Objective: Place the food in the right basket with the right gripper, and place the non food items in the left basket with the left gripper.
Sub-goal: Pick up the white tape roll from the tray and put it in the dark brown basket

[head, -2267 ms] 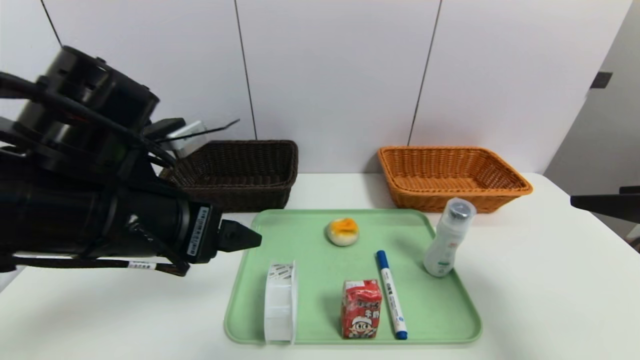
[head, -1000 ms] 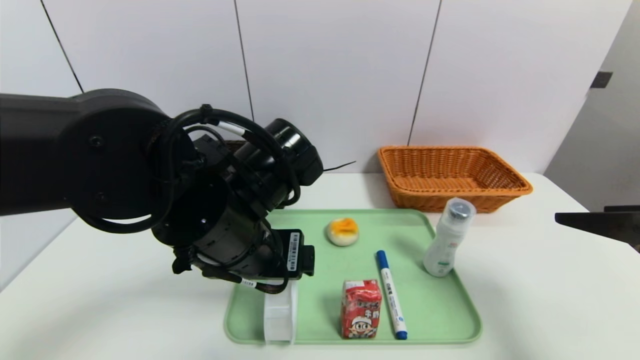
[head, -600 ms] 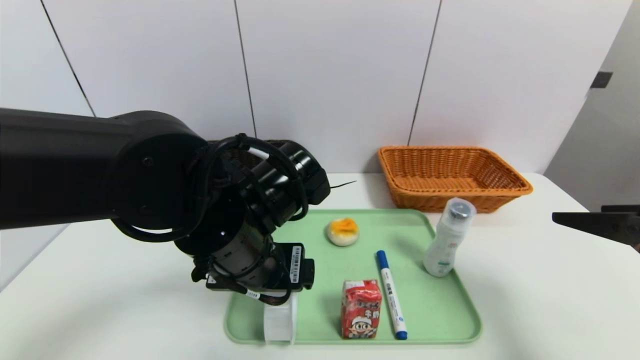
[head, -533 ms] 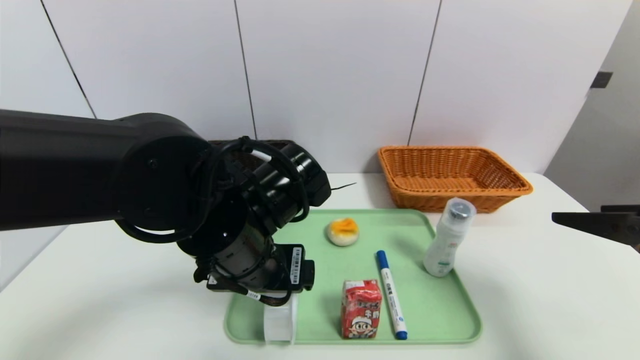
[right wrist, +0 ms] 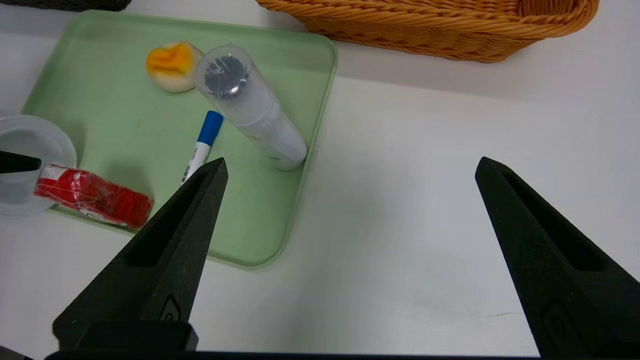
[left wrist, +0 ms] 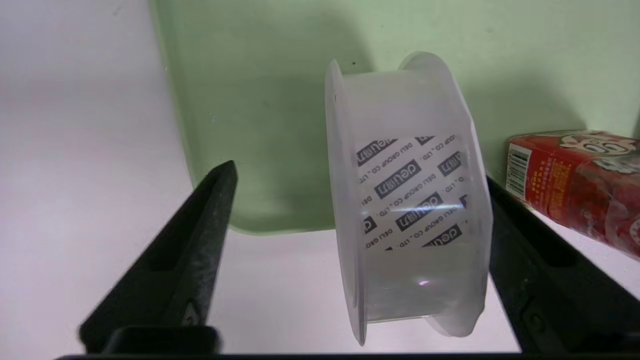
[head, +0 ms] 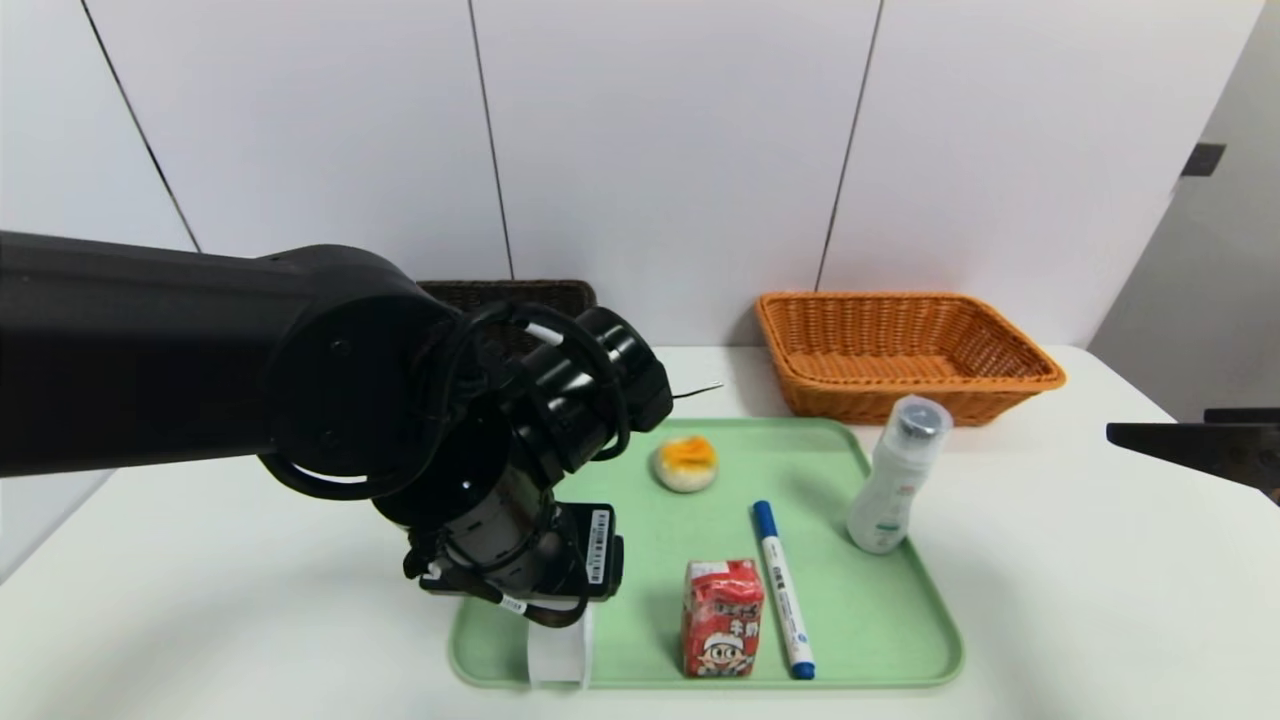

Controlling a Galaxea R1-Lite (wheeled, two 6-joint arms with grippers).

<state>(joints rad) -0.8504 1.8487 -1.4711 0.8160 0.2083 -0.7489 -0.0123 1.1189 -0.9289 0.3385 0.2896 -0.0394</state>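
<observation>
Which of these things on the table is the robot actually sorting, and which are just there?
Sorting job:
tape roll
marker
bottle
drink carton
bun
brown basket
orange basket

Just there:
green tray
white table

A flat white table (head: 1080,590) carries three things directly. A pale green rectangular plastic tray (head: 880,620) lies at its middle. Behind the tray, to its right, stands an orange-tan woven wicker basket (head: 905,355); behind it to its left, a dark brown wicker basket (head: 520,293), mostly hidden.
</observation>
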